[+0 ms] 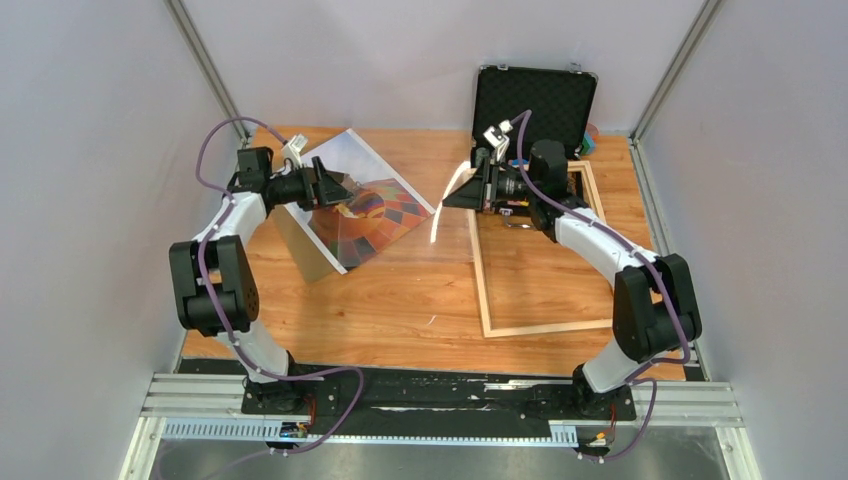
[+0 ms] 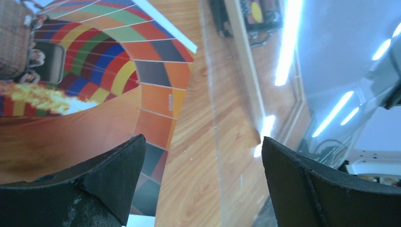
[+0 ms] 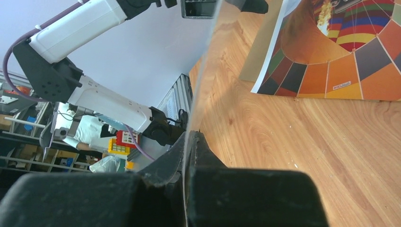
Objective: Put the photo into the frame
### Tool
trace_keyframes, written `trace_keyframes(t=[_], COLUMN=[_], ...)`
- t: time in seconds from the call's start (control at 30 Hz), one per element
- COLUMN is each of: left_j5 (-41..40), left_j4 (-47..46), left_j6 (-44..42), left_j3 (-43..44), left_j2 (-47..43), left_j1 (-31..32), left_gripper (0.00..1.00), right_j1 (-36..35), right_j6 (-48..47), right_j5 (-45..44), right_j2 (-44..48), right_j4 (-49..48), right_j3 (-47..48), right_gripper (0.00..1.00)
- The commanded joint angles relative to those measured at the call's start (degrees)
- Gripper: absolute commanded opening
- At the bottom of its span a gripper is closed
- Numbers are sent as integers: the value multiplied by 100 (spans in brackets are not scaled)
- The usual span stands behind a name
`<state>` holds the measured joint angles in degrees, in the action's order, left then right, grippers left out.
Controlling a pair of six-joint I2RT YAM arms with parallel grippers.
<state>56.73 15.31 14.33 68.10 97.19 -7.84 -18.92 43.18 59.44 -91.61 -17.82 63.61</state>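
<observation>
Left gripper [image 1: 328, 186] hovers wide open right over the photo [image 1: 375, 212], with the frame [image 1: 545, 327] off to its right. Right gripper [image 1: 455, 197] is clamped on the clear pane [image 1: 452, 235] by its edge.

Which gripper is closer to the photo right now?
Left. The left gripper hangs open directly over the photo; the right gripper is off to its right, shut on the clear pane.

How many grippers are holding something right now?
1. The right gripper pinches the clear pane beside the frame; the left gripper hangs open over the photo.
</observation>
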Motion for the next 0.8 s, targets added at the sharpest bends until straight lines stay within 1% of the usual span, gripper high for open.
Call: trace_keyframes(t=[0.0, 0.1, 0.2, 0.27, 0.4, 0.47, 0.5, 0.53, 0.57, 0.6, 0.63, 0.67, 0.7, 0.73, 0.77], left_j5=[1026, 1337, 1669, 1750, 1807, 1845, 1882, 1910, 1973, 2013, 2069, 2087, 2114, 2127, 2159], left_j4=[-1051, -1766, -2875, -3354, -3736, -4126, -4548, -4798, -5345, -5640, -6142, -6359, -6706, -6835, -7012], left_j6=[660, 1195, 2118, 2521, 2965, 3360, 3760, 3985, 4455, 4684, 5113, 5277, 5553, 5668, 5818], left_j3=[210, 134, 39, 7, 21, -36, -102, -138, -222, -264, -370, -430, -530, -585, -668], left_j2=[56, 186, 414, 516, 659, 710, 734, 783, 801, 839, 856, 875, 884, 878, 863], left_j1=[-26, -23, 26, 100, 294, 348, 350, 359, 361, 361, 362, 366, 363, 362, 362], left_gripper=[100, 100, 100, 100, 96, 92, 88, 86, 82, 80, 77, 74, 68, 65, 59], right_j1=[28, 16, 3, 3, 2, 3, 3, 6, 9, 5, 4, 10, 11, 11, 6], right_j6=[-10, 57, 67, 72, 55, 36, 27, 6, -24, -54, -89, -119, -151, -174, -193], right_j5=[261, 333, 340, 336, 324, 314, 308, 283, 267, 257, 238, 221, 206, 188, 182], right_j2=[263, 250, 260, 266, 293, 318, 329, 339, 357, 371, 386, 398, 406, 407, 407], right_j4=[-582, -713, -754, -780, -792, -788, -787, -771, -754, -732, -708, -699, -684, -667, -655], right_j3=[-89, -121, -145, -164, -189, -207, -213, -222, -226, -239, -244, -252, -253, -260, -262], right_gripper=[0, 0, 0, 0, 0, 0, 0, 0, 0, 0, 0, 0, 0, 0, 0])
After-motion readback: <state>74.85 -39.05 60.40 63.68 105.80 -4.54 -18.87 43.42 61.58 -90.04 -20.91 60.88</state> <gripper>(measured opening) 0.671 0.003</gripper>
